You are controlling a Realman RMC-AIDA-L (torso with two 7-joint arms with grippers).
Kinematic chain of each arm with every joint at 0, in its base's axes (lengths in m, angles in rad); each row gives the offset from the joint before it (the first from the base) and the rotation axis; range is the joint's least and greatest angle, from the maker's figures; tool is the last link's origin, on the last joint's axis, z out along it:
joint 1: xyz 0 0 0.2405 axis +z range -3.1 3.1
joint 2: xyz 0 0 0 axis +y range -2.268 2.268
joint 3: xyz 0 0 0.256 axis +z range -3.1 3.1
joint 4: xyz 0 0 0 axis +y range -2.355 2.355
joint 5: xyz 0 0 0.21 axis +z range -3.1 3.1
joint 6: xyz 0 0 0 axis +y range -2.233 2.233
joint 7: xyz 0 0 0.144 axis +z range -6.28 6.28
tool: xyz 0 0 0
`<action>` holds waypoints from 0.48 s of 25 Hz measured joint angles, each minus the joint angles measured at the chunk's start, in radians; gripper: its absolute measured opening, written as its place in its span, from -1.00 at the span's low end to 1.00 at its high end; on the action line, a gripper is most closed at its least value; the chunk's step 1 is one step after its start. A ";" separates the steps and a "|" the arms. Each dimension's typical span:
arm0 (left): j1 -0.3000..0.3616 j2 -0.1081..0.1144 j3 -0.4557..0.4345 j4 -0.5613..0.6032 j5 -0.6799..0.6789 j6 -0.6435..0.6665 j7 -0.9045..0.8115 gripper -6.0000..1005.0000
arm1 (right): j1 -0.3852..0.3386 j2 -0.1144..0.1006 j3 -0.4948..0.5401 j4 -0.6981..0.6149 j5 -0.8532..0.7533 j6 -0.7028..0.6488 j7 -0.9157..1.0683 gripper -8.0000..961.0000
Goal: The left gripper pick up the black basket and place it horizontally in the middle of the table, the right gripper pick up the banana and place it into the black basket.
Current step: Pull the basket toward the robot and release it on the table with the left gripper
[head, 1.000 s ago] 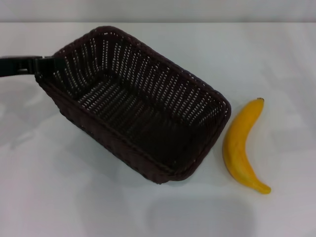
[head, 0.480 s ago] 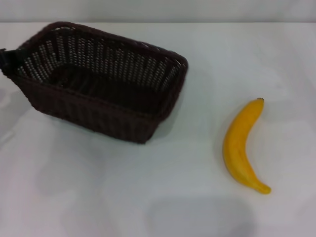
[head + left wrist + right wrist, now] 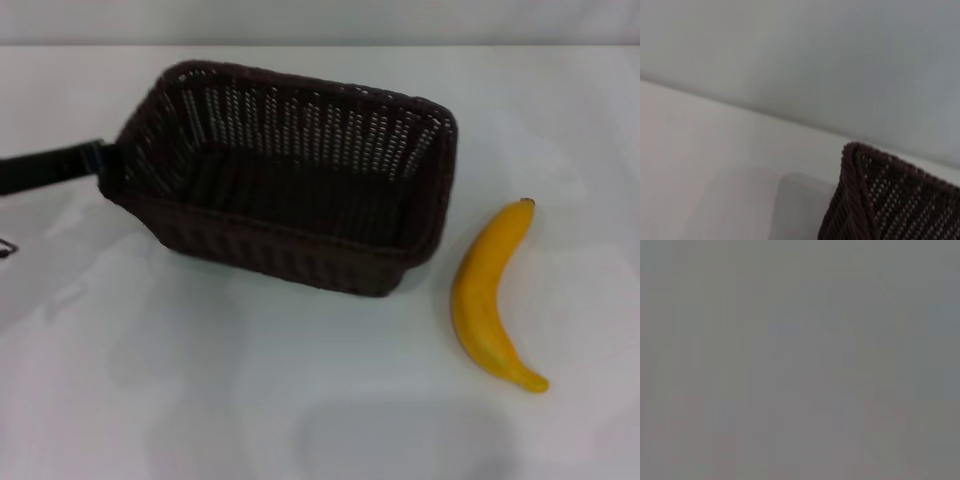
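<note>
The black basket [image 3: 290, 190] sits near the middle of the table [image 3: 200, 400], its long axis close to horizontal but tipped a little, the right end nearer the camera's lower side. I judge that this slant is why it is not yet released: the placement wants it squared up first. The left gripper [image 3: 100, 160] reaches in from the left and meets the basket's left short rim, pinched on that braided edge as far as the head view shows; gripping 1 end lets the arm swing the whole length around. In the left wrist view only a rim corner of the basket [image 3: 860, 190] appears.

It is dark brown-black wicker with slatted walls that let light through.

The banana [image 3: 485, 295] lies just beside its right end, apart from it, curved and yellow, untouched. The right gripper is not in view.
</note>
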 joint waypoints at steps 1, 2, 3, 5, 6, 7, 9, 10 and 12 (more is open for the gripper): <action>0.007 0.000 0.013 0.002 -0.002 0.003 -0.002 -0.61 | -0.003 0.003 0.000 0.000 0.000 0.000 -0.003 0.65; 0.014 0.001 0.022 0.004 -0.004 0.007 -0.004 -0.61 | -0.009 0.007 0.000 0.001 0.000 0.001 -0.004 0.65; 0.025 0.002 0.028 0.008 -0.008 0.017 -0.004 -0.61 | -0.014 0.010 0.000 0.001 0.000 0.001 -0.004 0.65; 0.044 0.003 0.029 0.019 -0.014 0.040 -0.001 -0.61 | -0.026 0.021 0.000 0.002 0.001 0.002 -0.006 0.65; 0.053 0.004 0.027 0.025 -0.016 0.053 0.002 -0.61 | -0.030 0.025 0.000 0.002 0.001 0.003 -0.007 0.65; 0.062 0.005 0.025 0.032 -0.018 0.066 0.005 -0.61 | -0.038 0.028 0.001 0.002 0.003 0.003 -0.009 0.65; 0.072 0.010 0.005 0.040 -0.023 0.114 0.020 -0.61 | -0.051 0.033 0.001 0.002 0.005 0.004 -0.009 0.65; 0.072 0.011 -0.005 0.040 -0.025 0.132 0.025 -0.61 | -0.055 0.036 0.001 0.002 0.006 0.005 -0.009 0.65; 0.070 0.012 -0.051 0.039 -0.025 0.186 0.049 -0.61 | -0.063 0.042 0.001 0.002 0.007 0.006 -0.010 0.65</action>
